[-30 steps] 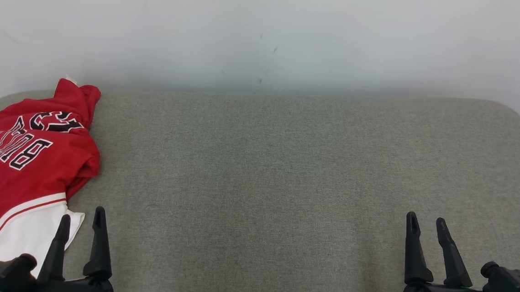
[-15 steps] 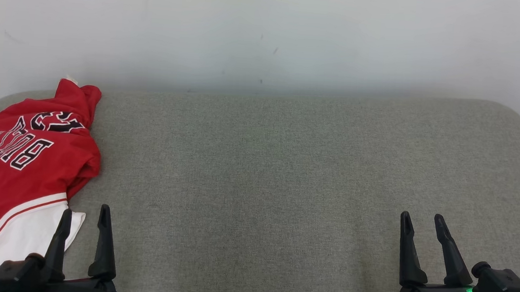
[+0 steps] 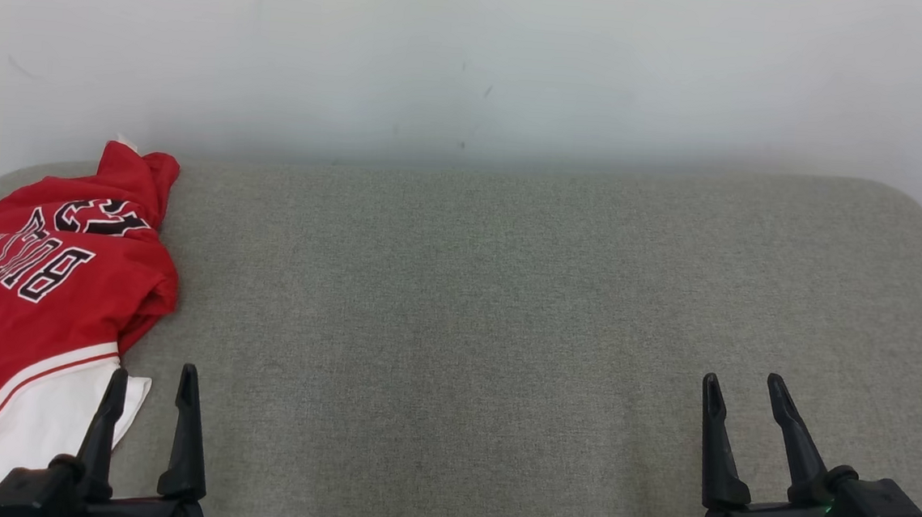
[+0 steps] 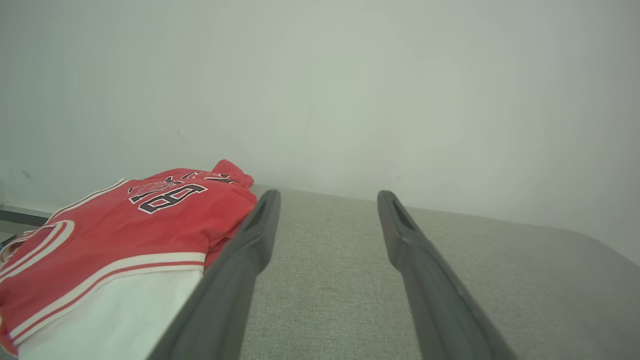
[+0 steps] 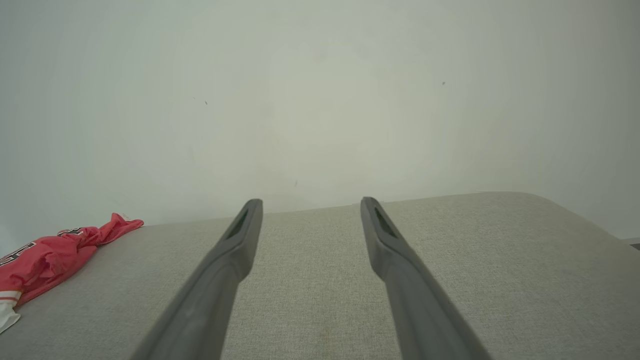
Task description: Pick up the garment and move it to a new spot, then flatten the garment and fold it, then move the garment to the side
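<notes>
**Left hand (image 3: pixel 154 372) and right hand (image 3: pixel 744 380) spread wide, holding nothing**

Left hand hovered low over a grey padded bench (image 3: pixel 466 307), its two long dark fingers pointing away from the robot and standing well apart, with nothing between them. The garment (image 3: pixel 36 302), a red jersey with white trim and black-and-white lettering, lay crumpled on the bench just to the outer, left side of this hand, stretching ahead of it toward the bench's far edge. The garment's white lower part sat closest to the hand. The hand's outer finger (image 3: pixel 102 428) crossed in front of that white cloth; whether it touched the cloth could not be told. Bare grey fabric lay between and ahead of the two fingers.

Right hand hovered over the same bench, its fingers equally wide and empty, also pointing away from the robot. Plain grey fabric lay beneath and ahead of it. The garment was well apart from this hand, far off to its left, beyond the left hand. A rounded bench corner curved ahead and to its right.

A pale wall (image 3: pixel 476 49) rose ahead of both hands, past the bench's far edge.
</notes>
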Tool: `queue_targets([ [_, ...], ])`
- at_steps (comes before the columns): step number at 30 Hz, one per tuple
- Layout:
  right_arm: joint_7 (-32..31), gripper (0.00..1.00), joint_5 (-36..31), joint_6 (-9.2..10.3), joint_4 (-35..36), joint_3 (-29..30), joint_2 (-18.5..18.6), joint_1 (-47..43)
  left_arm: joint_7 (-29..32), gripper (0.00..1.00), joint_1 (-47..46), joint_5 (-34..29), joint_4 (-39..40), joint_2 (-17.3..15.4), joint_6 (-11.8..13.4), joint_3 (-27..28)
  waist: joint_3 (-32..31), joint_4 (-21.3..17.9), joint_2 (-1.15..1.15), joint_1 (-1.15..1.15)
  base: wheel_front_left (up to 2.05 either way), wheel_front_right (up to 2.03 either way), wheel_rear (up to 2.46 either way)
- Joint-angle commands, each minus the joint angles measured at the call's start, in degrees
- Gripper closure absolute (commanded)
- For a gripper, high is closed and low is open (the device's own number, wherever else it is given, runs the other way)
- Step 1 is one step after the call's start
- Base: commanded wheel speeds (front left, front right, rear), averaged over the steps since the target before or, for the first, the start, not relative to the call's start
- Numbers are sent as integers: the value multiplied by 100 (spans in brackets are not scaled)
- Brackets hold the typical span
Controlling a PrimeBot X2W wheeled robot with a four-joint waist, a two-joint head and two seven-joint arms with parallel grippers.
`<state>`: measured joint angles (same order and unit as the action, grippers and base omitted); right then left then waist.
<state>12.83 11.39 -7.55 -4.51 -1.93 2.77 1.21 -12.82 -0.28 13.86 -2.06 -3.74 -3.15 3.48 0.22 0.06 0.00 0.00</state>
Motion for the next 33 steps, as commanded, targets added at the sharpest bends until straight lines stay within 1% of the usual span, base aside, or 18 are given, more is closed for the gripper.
queue_targets([
  [1,54,0,-133,10,48,-12,16,-20,-58,0,60,-119,21,10,-43,26,-3,-5,0,0,0,0,0],
  [6,108,0,-260,11,44,-23,16,-49,-110,0,75,-240,-63,22,-131,28,-15,-15,0,0,0,0,0],
  [13,177,0,-358,11,1,-28,16,-89,-177,0,78,-316,-170,37,-187,48,-26,-15,0,0,0,0,0],
  [20,244,0,-341,12,-140,-5,16,-103,-247,0,95,-475,-282,25,-192,71,-44,-10,0,0,0,0,0],
  [33,245,0,-240,12,-307,-1,16,-50,-241,0,67,-377,-417,-12,-171,52,-49,14,0,0,0,0,0],
])
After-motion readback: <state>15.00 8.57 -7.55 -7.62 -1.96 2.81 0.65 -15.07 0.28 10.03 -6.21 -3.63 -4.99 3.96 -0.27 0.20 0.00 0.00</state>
